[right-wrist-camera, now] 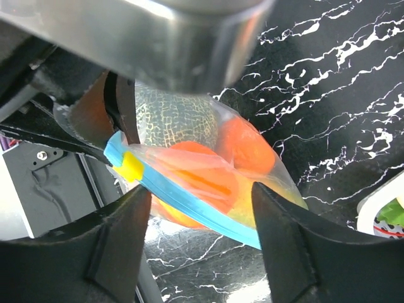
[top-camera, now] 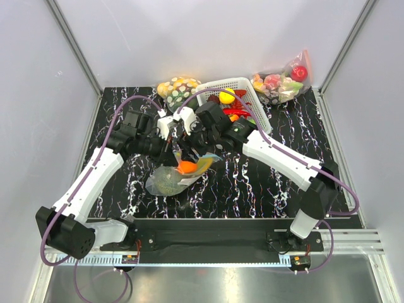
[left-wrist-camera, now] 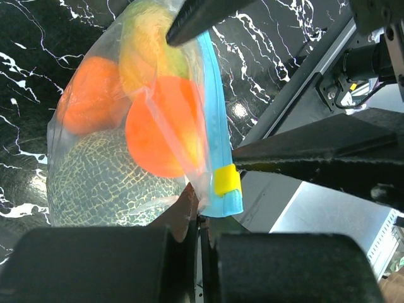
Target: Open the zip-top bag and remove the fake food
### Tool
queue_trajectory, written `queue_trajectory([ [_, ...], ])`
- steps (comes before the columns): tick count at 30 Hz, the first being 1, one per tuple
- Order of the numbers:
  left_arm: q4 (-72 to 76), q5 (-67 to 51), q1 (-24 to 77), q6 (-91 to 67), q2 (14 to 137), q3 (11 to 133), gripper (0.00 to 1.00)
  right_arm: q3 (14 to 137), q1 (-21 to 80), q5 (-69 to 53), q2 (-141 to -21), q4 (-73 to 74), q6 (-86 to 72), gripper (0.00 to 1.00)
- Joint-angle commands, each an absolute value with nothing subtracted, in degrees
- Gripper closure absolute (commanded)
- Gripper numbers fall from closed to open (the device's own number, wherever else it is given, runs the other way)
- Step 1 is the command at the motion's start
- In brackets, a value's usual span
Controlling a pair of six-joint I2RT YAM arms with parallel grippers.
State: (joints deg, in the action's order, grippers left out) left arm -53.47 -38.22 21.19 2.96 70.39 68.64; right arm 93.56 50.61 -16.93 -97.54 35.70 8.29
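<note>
Left wrist: we see left gripper point(left-wrist-camera: 199, 218) jaws pinching zip-top bag point(left-wrist-camera: 101, 145).
Right wrist: right gripper point(right-wrist-camera: 201, 197) jaws spread.
Counter point(top-camera: 252, 183): black marbled.

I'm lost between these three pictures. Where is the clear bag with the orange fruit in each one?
Top external: the zip-top bag sits just left of centre.
Left wrist: the bag fills the left and centre, its lower corner pinched in the left gripper.
Right wrist: the bag is in the centre, between the open fingers of the right gripper.
Shared landmark: the dark green netted ball inside it.
</note>
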Motion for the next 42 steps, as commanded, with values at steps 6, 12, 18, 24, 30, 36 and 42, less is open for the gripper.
queue_trajectory([
  [6,-46.67,-42.54,23.47,5.89,70.58,71.46,1.00,94.13,55.81,-25.40,-101.42,29.10,7.57,0.48],
  [12,-46.14,-42.72,23.47,6.15,70.84,71.89,1.00,93.60,56.07,-25.05,-101.08,28.92,6.33,0.71],
  [18,-46.32,-40.26,23.38,6.06,69.53,70.49,0.98,94.39,56.16,-22.68,-99.67,31.46,6.50,0.96],
  [24,-47.28,-36.83,23.47,5.71,65.66,69.08,0.49,97.37,55.81,-20.83,-99.49,35.68,9.40,0.99],
  [30,-47.73,-34.02,23.38,5.19,61.62,66.98,0.38,99.31,55.28,-21.79,-99.49,37.26,8.88,1.00],
  [36,-44.92,-30.41,22.41,5.80,60.12,66.36,0.36,99.93,55.28,-24.34,-98.61,38.32,7.12,1.00],
  [42,-41.58,-31.11,21.97,4.92,60.47,65.92,0.34,97.92,55.28,-24.70,-97.30,37.80,5.98,1.00],
])
